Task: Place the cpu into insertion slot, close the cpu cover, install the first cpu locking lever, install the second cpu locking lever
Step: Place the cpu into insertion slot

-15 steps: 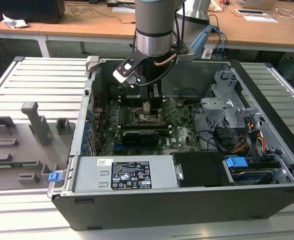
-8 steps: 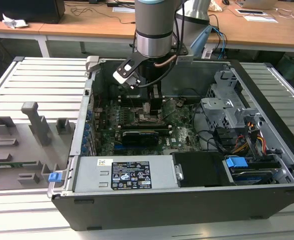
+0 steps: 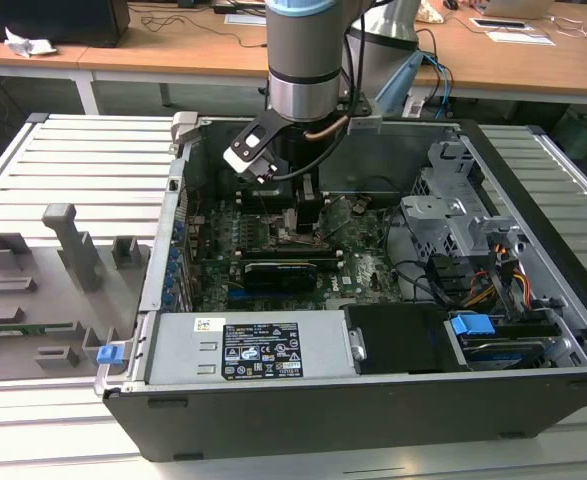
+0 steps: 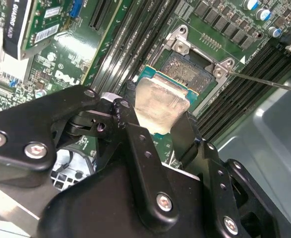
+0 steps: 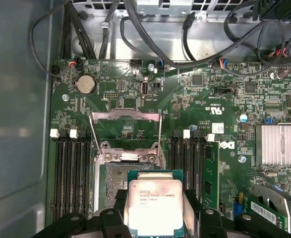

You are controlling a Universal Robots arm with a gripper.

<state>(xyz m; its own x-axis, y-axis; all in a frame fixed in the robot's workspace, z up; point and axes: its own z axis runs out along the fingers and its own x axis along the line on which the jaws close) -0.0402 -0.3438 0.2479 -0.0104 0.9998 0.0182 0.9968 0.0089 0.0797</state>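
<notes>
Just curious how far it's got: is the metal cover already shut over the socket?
No, in the first wrist view the cpu cover lies swung open, and the gripper holds the cpu.

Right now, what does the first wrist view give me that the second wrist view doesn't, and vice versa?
First wrist view: the cpu cover swung open beyond the insertion slot, a coin cell and a finned heatsink on the board. Second wrist view: the gripper body and its fingers close up, plus a thin lever rod sticking out past the socket. Both: the cpu clamped between the fingers over the slot, apparently not seated, with memory slots alongside.
</notes>
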